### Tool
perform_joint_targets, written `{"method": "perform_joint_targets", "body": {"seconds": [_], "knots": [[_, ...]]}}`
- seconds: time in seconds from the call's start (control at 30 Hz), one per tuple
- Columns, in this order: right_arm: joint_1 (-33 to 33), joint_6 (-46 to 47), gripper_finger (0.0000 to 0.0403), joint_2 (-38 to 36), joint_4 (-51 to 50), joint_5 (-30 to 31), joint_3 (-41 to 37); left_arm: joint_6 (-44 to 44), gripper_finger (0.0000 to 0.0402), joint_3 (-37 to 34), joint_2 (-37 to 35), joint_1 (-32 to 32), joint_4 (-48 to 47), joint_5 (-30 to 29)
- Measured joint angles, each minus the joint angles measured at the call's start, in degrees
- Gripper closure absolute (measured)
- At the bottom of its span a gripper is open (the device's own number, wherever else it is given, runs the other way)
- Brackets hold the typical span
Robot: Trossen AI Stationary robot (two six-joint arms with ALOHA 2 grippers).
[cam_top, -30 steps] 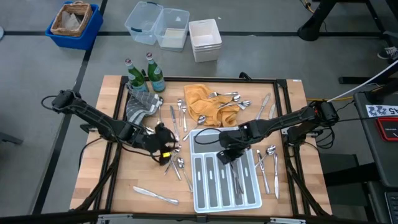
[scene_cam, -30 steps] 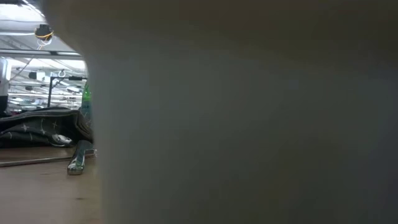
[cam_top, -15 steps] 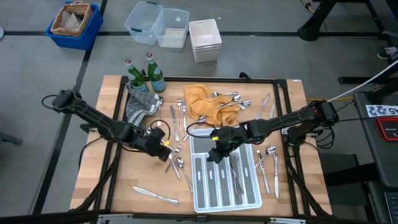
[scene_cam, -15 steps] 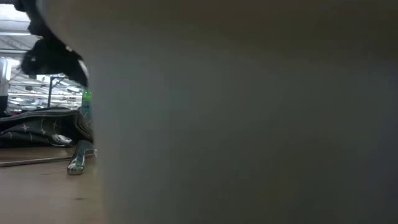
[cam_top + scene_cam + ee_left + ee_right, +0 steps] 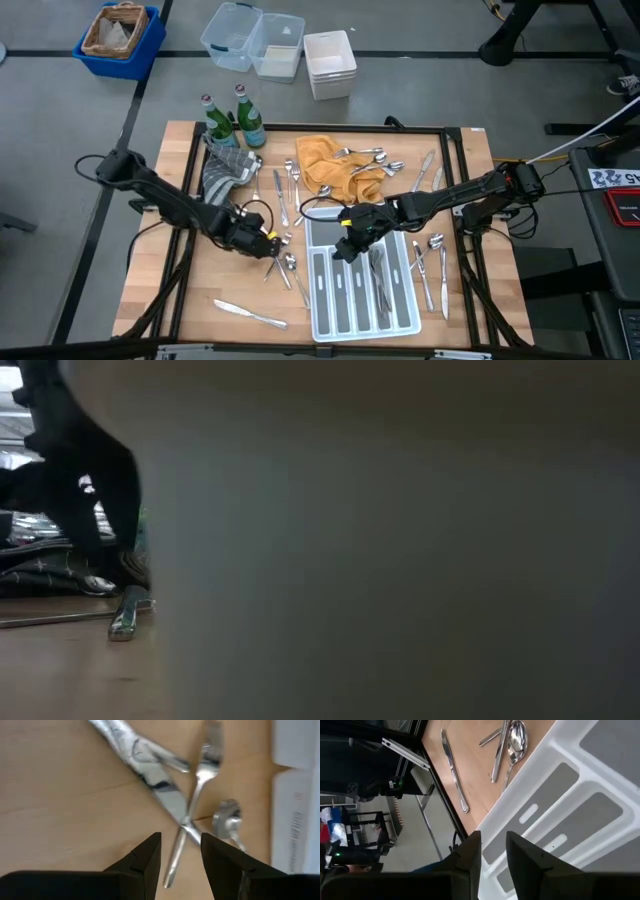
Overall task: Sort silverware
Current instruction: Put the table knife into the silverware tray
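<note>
While my left gripper hangs open and empty over the fork crossing a knife left of the tray, I judge picking comes next: lower, close. My right gripper, narrow and empty, hovers over the tray.

Even overhead light, soft shadows — low view blocked by a blurred grey mass; knife glares, slightly defocused.
</note>
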Motion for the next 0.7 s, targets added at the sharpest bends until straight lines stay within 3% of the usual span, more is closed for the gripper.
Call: {"method": "perform_joint_targets", "body": {"seconds": [0.23, 0.5, 0.7], "knots": [[-0.1, -5.0, 0.0311, 0.0, 0.0, 1.7, 0.0, -1.7, 0.0273, 0.0, 5.1, 2.6, 6.2, 2.7], [-0.1, -8.6, 0.0311, 0.0, 0.0, 2.0, 0.0, -3.8, 0.0273, 0.0, 10.6, 4.5, 12.1, 11.2], [0.0, -10.5, 0.0311, 0.0, 0.0, 2.0, 0.0, -6.7, 0.0273, 0.2, 11.7, 4.8, 12.1, 11.7]]}}
